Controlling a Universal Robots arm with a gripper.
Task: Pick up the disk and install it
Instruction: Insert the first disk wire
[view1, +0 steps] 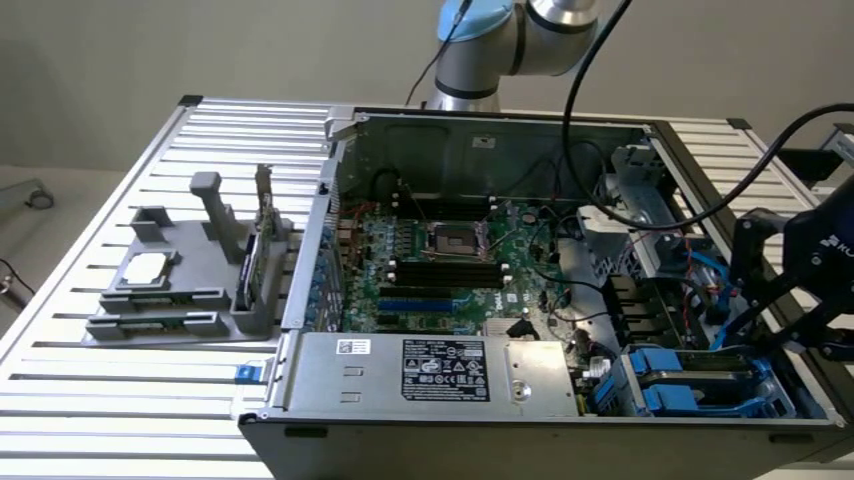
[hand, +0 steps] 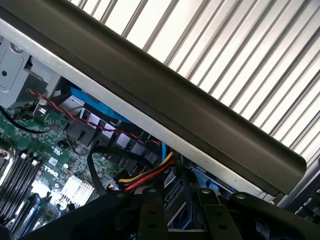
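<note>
My gripper (view1: 766, 328) just above the disk (view1: 701, 375), disk lying in computer case (view1: 441, 440) corner bay, my grip's state I cannot tell

The exterior view looks down at an angle from high and well back, facing the open computer case (view1: 534, 445) on the slatted table (view1: 120, 400). The wrist view sits close over the gripper (hand: 182, 222), facing across the case's side wall (hand: 150, 85). The 2 views share the motherboard (view1: 441, 250), that wall and the table.
</note>
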